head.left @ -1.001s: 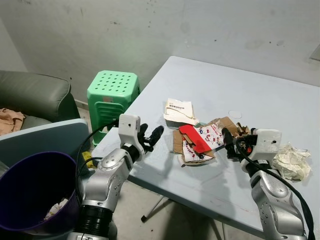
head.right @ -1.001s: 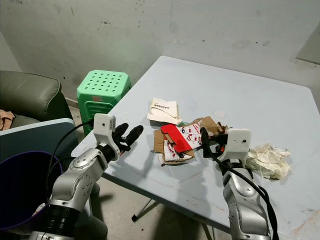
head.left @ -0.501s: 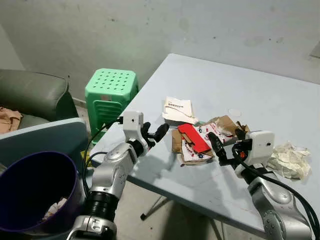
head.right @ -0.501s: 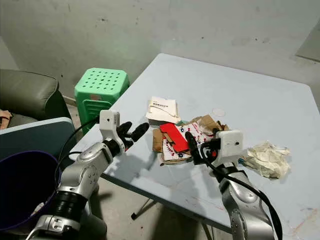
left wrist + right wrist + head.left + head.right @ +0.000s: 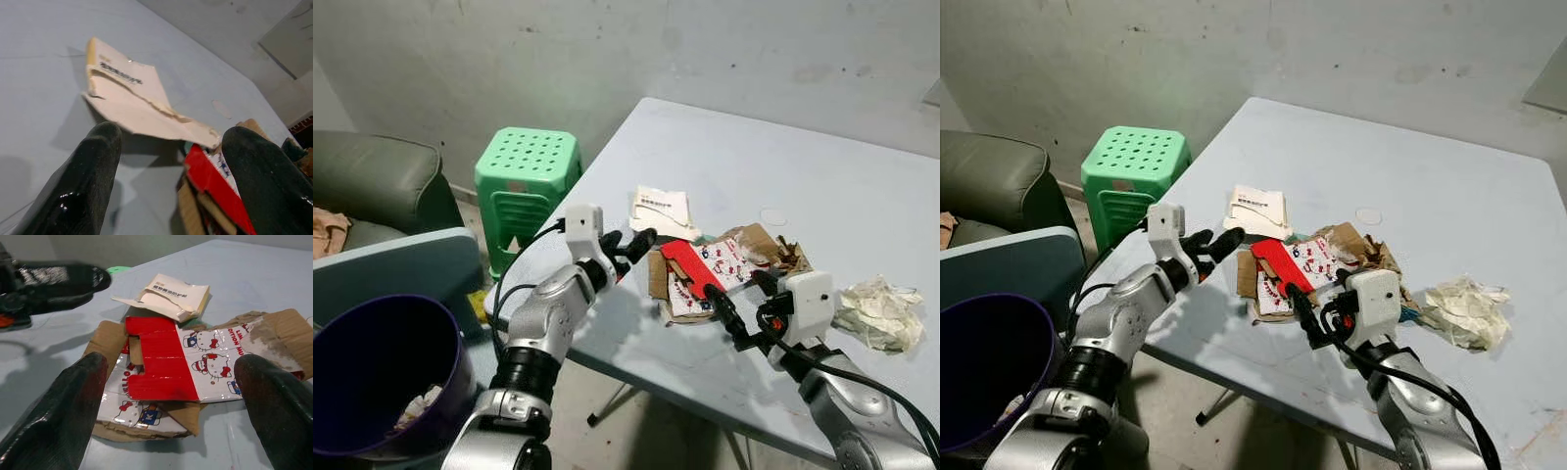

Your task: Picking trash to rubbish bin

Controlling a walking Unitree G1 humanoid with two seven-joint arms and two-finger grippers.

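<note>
Trash: a flattened red-and-white printed cardboard carton (image 5: 705, 277) lies on the pale blue worktop (image 5: 822, 186), resting on brown cardboard scraps (image 5: 759, 243), between the two hands and just ahead of both.
Torn envelope: a cream paper envelope with a printed label (image 5: 663, 211) lies just beyond the left hand's fingertips, its near edge overlapping the red carton's far end; the left wrist view shows it (image 5: 132, 93) framed between the two fingers.
Crumpled paper: a cream crumpled paper wad (image 5: 879, 311) sits on the worktop to the outer side of the right hand, apart from it.
Left hand: the left hand (image 5: 628, 249) hovers over the worktop's near left edge, pointing at the pile; its two black fingers are spread apart and grip nothing, close to the envelope and carton but not touching them.
Right hand: the right hand (image 5: 739, 313) hangs low over the worktop on the near side of the carton, fingers (image 5: 58, 416) wide apart with the carton (image 5: 161, 367) centred between them; one fingertip is at the carton's near edge, whether touching I cannot tell.
Rubbish bin: a dark purple round plastic bin (image 5: 372, 377) stands on a blue-grey chair, well behind and below the left hand, with some pale scraps inside.
Surroundings: a green perforated plastic stool (image 5: 527, 176) stands beyond the left hand beside the worktop; a grey-green sofa (image 5: 372, 186) is further left.
</note>
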